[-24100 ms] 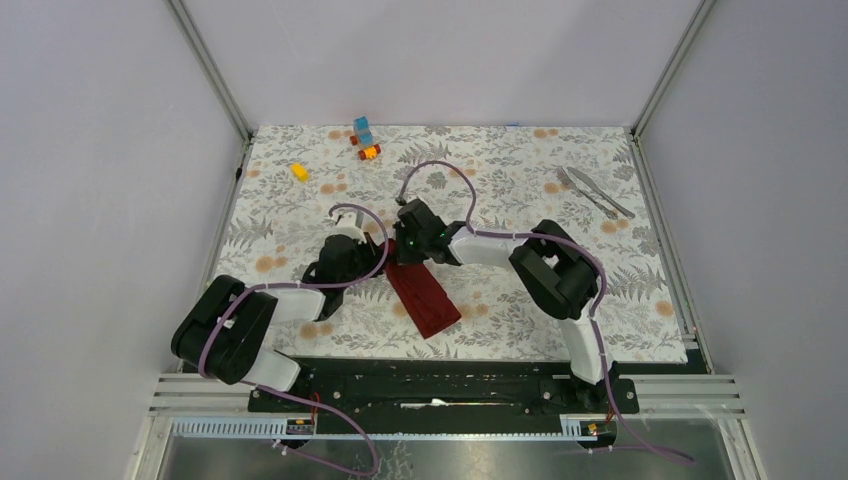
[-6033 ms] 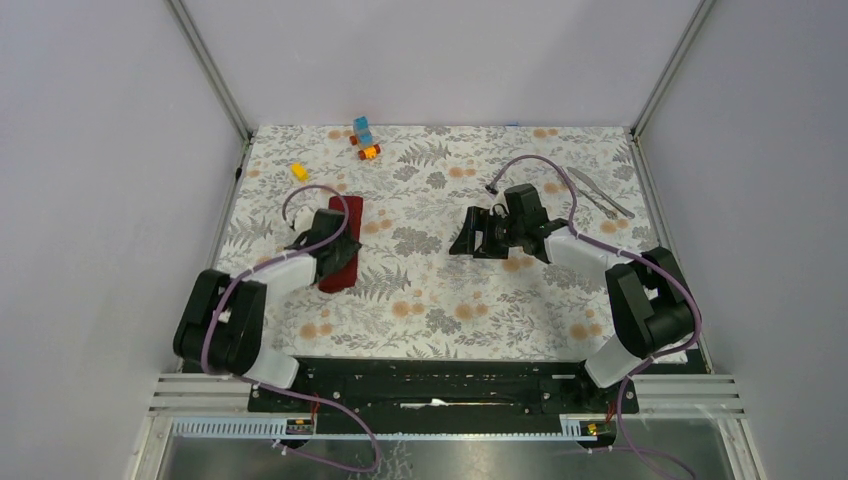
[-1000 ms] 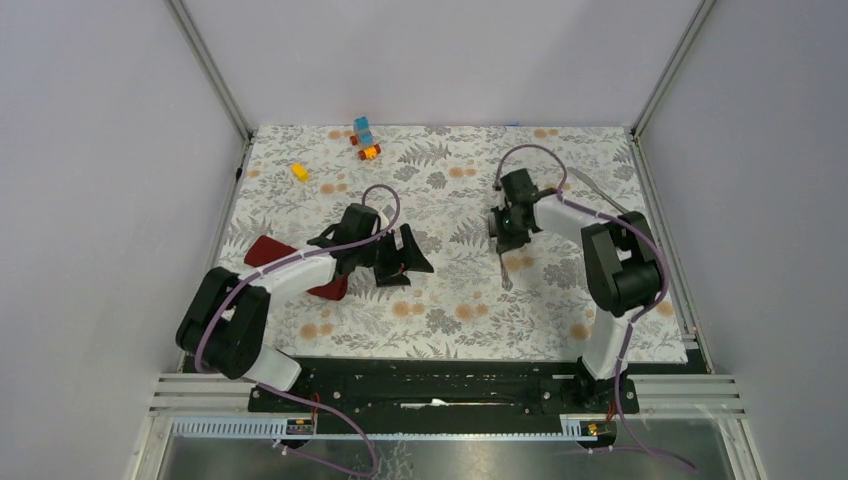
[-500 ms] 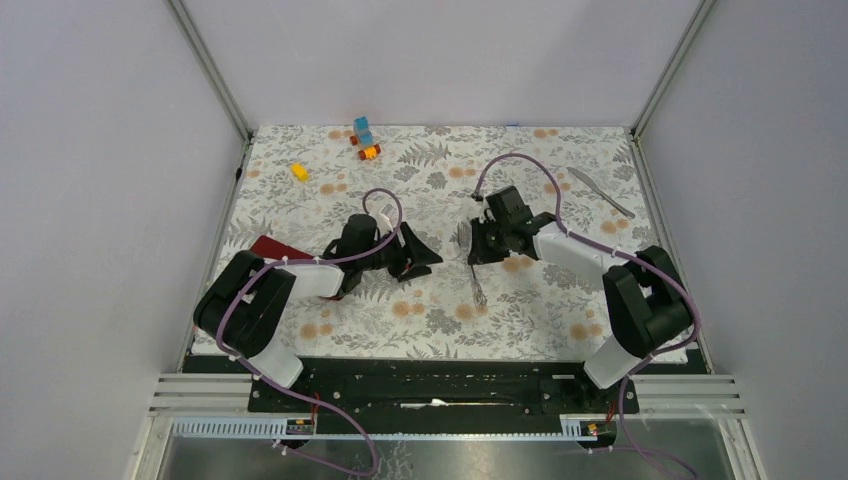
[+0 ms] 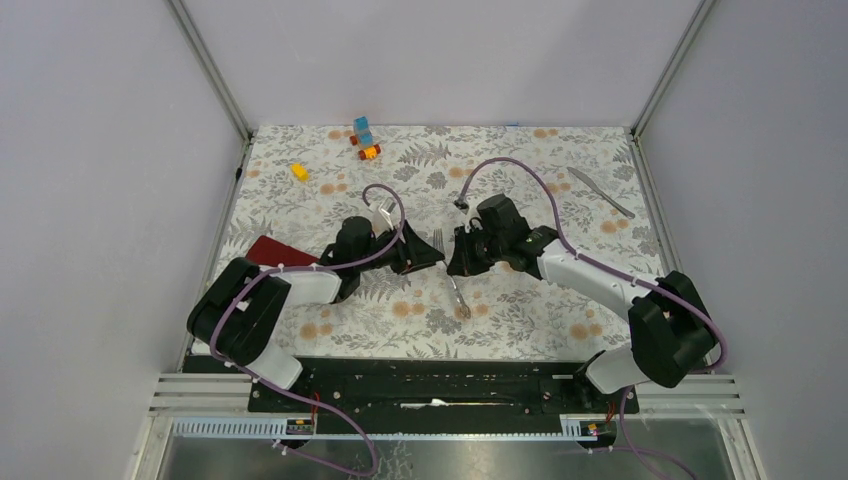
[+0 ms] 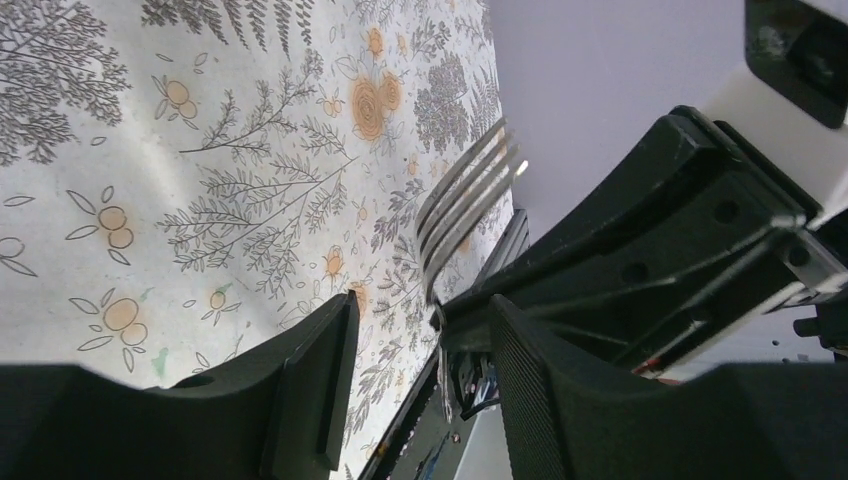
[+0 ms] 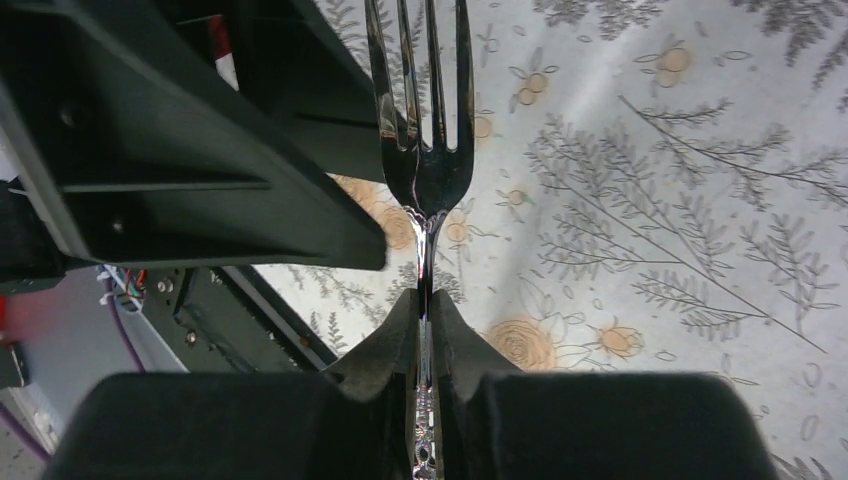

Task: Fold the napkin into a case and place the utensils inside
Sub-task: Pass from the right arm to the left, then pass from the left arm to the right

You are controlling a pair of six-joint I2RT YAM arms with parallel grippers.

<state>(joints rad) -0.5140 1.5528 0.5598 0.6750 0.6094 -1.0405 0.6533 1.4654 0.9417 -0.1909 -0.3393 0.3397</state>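
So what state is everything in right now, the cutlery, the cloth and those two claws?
fork: pinched at the handle by the right fingers.
knife: lying loose at the far right.
napkin: folded flat, partly under the left arm.
right fingers: shut on the fork.
left fingers: open, either side of the fork.
toy blocks: lying loose at the back.

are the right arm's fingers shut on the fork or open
Shut on the fork: in the right wrist view the right fingers pinch its neck below the tines.
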